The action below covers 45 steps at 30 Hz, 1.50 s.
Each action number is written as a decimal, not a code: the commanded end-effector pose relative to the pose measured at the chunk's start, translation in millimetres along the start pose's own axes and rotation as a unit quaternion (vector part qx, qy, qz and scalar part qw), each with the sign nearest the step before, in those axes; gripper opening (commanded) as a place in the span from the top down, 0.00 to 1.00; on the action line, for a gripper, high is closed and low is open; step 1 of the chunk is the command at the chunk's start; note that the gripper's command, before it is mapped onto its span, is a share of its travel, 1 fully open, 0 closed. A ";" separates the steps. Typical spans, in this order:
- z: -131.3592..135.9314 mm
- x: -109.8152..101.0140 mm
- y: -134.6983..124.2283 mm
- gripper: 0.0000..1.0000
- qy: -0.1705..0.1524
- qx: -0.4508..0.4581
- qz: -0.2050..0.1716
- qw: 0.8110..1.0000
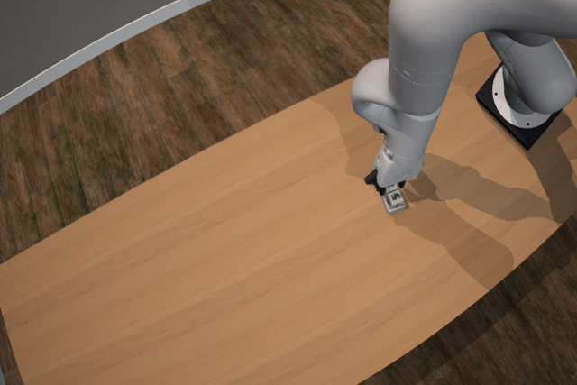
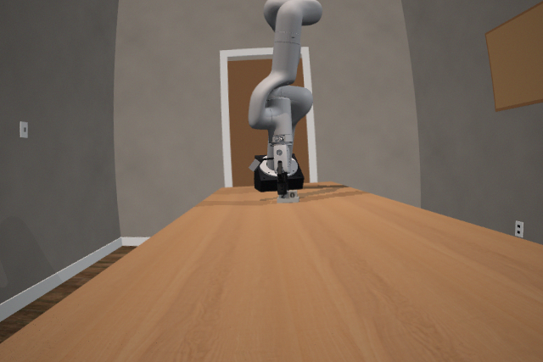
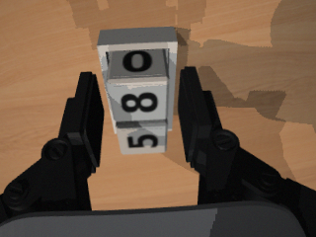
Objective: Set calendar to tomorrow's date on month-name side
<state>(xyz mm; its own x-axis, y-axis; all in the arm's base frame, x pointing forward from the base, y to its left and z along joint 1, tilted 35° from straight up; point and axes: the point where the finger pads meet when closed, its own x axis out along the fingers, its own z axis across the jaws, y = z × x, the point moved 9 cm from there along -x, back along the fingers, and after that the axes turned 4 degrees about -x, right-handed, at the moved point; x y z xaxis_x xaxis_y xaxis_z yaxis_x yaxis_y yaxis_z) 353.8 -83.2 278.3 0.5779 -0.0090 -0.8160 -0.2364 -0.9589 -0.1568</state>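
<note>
The grey-white tray (image 1: 396, 210) (image 2: 288, 200) (image 3: 137, 36) looks flat on the table. One cube (image 1: 396, 197) (image 2: 292, 195) (image 3: 143, 140) stands at its end, with 5 on top and a small 0 on the side facing the exterior camera. The other cube (image 3: 139, 102) (image 2: 283, 196) is beside it in the tray, with 8 on top and 0 on its end face in the wrist view. Its side towards the exterior camera is mostly hidden. My gripper (image 1: 391, 187) (image 2: 282, 192) (image 3: 139, 89) is open around the 8-topped cube, with a gap on both sides. No month name is readable.
The wooden table (image 1: 209, 254) (image 2: 271, 283) carries the tray near the robot's black base plate (image 1: 526, 138) (image 2: 267, 184). The arm's shadow falls across the table beside the tray. The table's long edge lies beyond the tray.
</note>
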 end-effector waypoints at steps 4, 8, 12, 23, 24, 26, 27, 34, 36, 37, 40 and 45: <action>-0.5 -20.9 0.1 0.53 0.000 0.000 -0.001 1.000; -0.5 -27.1 0.1 0.53 0.000 0.000 -0.001 1.000; -0.5 -38.8 0.1 0.53 0.000 0.000 -0.001 1.000; -0.5 -60.7 0.2 0.53 0.000 0.000 -0.001 1.000; -0.5 -62.7 0.2 0.53 0.000 0.000 -0.001 1.000; -0.5 -66.5 0.2 0.53 0.000 0.000 -0.001 1.000; -0.5 -68.2 0.2 0.53 0.000 0.000 -0.001 1.000; -0.5 -77.6 0.2 0.53 0.000 0.000 -0.001 1.000; -0.6 -79.2 0.2 0.53 0.000 0.000 -0.001 1.000; -0.5 -79.9 0.2 0.53 0.000 0.000 -0.001 1.000; -0.5 -80.4 0.2 0.53 0.000 0.000 -0.001 1.000; -0.5 -81.5 0.2 0.53 0.000 0.000 -0.001 1.000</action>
<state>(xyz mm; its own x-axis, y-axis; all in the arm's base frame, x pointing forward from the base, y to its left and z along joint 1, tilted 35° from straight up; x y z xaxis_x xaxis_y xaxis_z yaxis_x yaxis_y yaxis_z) 305.1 -81.4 341.6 0.6014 -0.0227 -0.7987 -0.2379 -0.9594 -0.1518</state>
